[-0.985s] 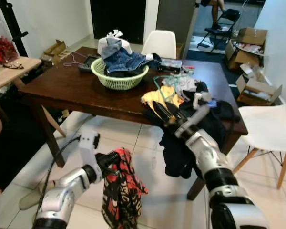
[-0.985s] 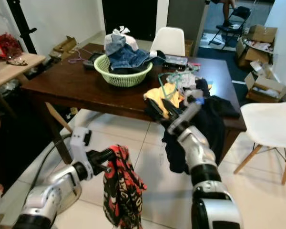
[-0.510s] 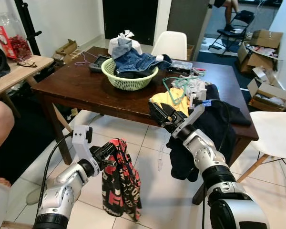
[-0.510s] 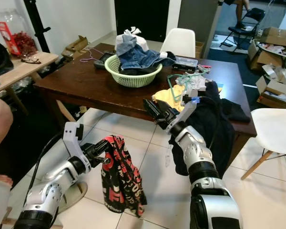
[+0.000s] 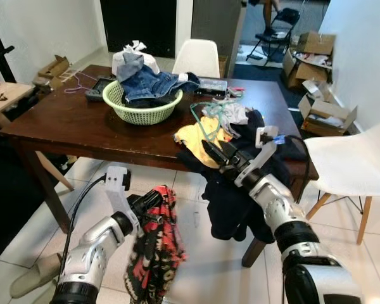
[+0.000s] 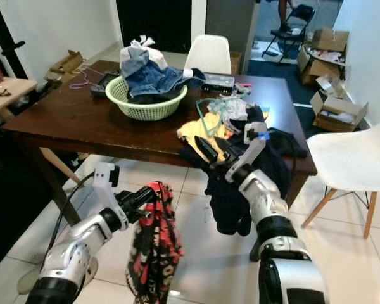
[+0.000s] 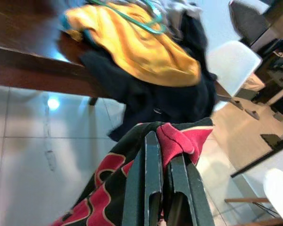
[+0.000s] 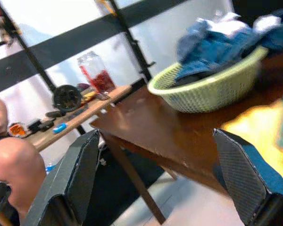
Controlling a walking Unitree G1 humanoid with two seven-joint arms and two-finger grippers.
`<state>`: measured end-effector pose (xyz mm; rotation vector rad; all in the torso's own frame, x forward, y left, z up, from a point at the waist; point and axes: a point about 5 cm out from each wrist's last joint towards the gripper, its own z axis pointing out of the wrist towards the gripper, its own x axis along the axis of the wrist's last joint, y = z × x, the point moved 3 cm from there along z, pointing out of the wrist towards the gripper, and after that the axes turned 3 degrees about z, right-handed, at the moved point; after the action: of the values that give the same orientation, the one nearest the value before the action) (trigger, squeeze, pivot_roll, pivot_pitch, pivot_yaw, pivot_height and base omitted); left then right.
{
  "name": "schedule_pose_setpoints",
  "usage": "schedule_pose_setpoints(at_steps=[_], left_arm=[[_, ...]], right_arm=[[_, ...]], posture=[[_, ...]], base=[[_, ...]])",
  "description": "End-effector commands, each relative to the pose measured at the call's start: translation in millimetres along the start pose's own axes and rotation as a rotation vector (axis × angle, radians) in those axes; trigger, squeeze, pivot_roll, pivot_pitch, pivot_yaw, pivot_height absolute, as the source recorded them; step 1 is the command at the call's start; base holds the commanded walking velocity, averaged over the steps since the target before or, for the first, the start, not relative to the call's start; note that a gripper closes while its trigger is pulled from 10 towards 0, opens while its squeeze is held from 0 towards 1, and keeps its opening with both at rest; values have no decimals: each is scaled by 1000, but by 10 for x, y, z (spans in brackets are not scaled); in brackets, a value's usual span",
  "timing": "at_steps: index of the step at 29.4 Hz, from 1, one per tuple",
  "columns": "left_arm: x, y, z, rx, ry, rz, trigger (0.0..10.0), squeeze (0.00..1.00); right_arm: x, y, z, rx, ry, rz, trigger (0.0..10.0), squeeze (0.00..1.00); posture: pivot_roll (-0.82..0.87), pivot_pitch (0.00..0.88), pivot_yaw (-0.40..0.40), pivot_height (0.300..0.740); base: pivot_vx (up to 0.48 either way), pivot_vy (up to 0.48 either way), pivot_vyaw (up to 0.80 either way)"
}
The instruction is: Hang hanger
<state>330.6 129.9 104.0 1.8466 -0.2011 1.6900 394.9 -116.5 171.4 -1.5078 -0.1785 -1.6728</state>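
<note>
Currently the left gripper [image 6: 147, 196] sits low in front of the table [image 5: 69, 123], its fingers pinched tight on a red and black patterned garment [image 5: 157, 256] that hangs down toward the tiled floor [image 5: 196, 278]. No hanger can be made out inside that garment. Risk: the cloth is gathered into a narrow fold between the pads, as the left wrist view confirms, so it could slip free on any swing of the arm; the trailing hem could also drag on the floor.

Further back, the green basket [image 5: 141, 113] stands on the table, holding denim and a pale bundle piled above its rim. A teal hanger [image 5: 206, 120] lies on the clothes heap [image 5: 231, 126] at the table's right edge.

At right, the right gripper [image 5: 218, 155] is spread wide and empty, just beside the heap. Risk: closing there may catch yellow fabric or dark cloth rather than the hanger, and a pull could drag the overhanging pile off the edge.
</note>
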Motion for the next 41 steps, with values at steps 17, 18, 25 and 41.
schedule_pose_setpoints(at_steps=[17,18,25,41], left_arm=[[28,21,27,-33,14,17,10000,0],[28,24,28,-34,14,18,10000,0],[23,33,30,-42,14,18,10000,0],[-70,218,0,-184,-43,12,10000,0]], right_arm=[[-47,-52,-1,37,-4,-2,10000,0],[-42,-51,-1,35,-2,-5,10000,0],[-38,-3,-5,-8,-4,9,10000,0],[493,79,-66,-17,230,64,10000,0]], posture=[[92,0,-56,740],[94,0,-55,740],[92,0,-53,740],[95,0,-52,740]], base=[[350,0,376],[364,0,0],[463,0,-343],[360,0,-800]])
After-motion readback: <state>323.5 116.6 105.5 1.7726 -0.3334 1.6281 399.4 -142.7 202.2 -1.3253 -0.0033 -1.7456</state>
